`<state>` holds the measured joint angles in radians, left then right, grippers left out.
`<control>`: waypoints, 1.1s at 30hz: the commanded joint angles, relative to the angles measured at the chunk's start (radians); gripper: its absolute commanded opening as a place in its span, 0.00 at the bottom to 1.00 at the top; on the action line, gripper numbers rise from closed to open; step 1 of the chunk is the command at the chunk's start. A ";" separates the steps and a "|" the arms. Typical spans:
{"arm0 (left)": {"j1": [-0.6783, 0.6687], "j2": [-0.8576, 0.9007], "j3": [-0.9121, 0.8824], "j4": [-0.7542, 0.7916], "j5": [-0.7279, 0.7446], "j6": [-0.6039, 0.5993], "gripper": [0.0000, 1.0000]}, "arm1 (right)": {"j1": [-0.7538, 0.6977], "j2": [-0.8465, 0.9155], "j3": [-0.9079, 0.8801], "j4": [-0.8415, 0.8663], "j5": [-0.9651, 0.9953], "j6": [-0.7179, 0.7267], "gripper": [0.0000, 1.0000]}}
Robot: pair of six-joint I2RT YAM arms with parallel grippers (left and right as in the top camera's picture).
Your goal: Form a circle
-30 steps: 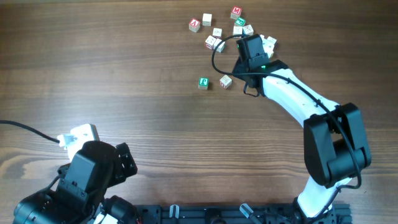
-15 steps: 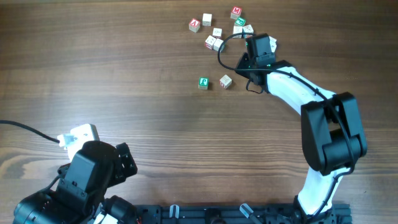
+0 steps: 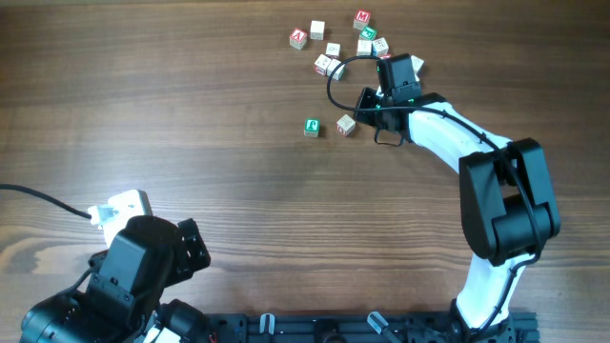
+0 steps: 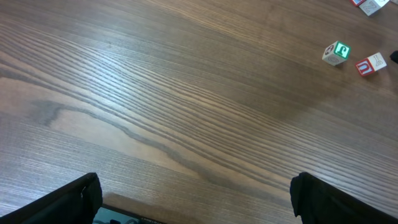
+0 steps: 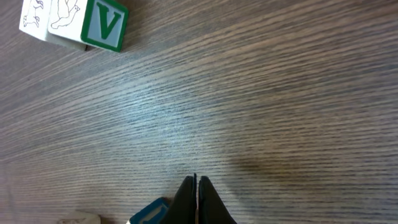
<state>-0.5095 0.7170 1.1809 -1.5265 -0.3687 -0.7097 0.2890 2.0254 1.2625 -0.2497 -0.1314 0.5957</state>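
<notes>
The circle is only two small cubes standing apart: a green-faced cube and a pale cube with a red side. My right gripper hovers low over bare wood just right of the pale cube, shut with nothing between its fingers. A green V cube and a white picture cube lie ahead of it to the left. My left gripper is open and empty near the front left edge, far from the cubes.
Several loose letter cubes are scattered at the back, among them a red-faced cube and another red-faced one. One white cube is half hidden behind the right wrist. The left arm is folded at the front left.
The right wrist has shifted slightly to the right and turned, so its shut tip now points down-left toward the pale cube. No cube has moved. The left arm is still.
</notes>
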 commanded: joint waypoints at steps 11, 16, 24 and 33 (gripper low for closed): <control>0.001 0.002 -0.004 -0.001 0.001 -0.013 1.00 | 0.002 0.015 -0.007 -0.006 -0.059 -0.019 0.04; 0.001 0.002 -0.004 -0.001 0.001 -0.013 1.00 | 0.002 0.015 -0.007 -0.006 -0.066 -0.019 0.04; 0.001 0.002 -0.004 -0.001 0.001 -0.013 1.00 | 0.002 0.015 -0.007 -0.009 -0.074 -0.019 0.04; 0.001 0.002 -0.004 -0.001 0.001 -0.013 1.00 | 0.002 0.015 -0.007 -0.043 -0.096 -0.017 0.04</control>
<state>-0.5095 0.7170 1.1809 -1.5261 -0.3687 -0.7097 0.2890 2.0254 1.2625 -0.2813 -0.2096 0.5961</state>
